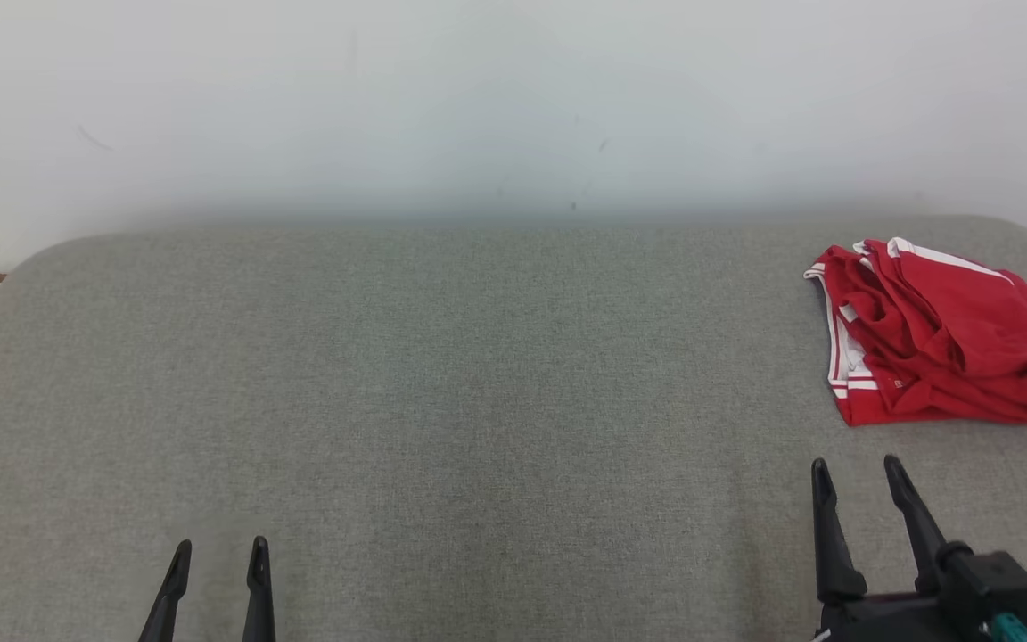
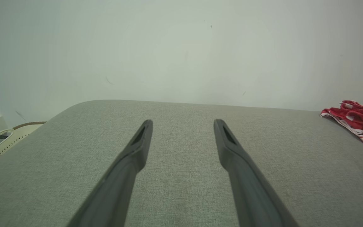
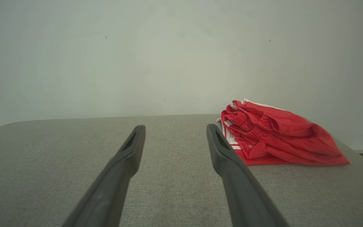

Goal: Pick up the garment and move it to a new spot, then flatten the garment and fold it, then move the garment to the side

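Grey woven cloth covered the broad surface (image 1: 442, 383) below a pale wall (image 1: 478, 107). A red garment (image 1: 941, 339) with white stripes lay bunched in loose layers at the far right edge. The right gripper (image 1: 856, 464) hovered nearest, short of it. The left gripper (image 1: 221, 544) hung well apart over bare cloth. Both stood spread wide, holding nothing.

The heap fitted 2 stages: a crumpled garment awaiting pickup, or a roughly folded one already set aside. These views did not settle which, so no next move could be fixed.

The head view cut off the garment's right edge, and its layering hid its type. A pale basket (image 2: 8, 140) showed partly at left.
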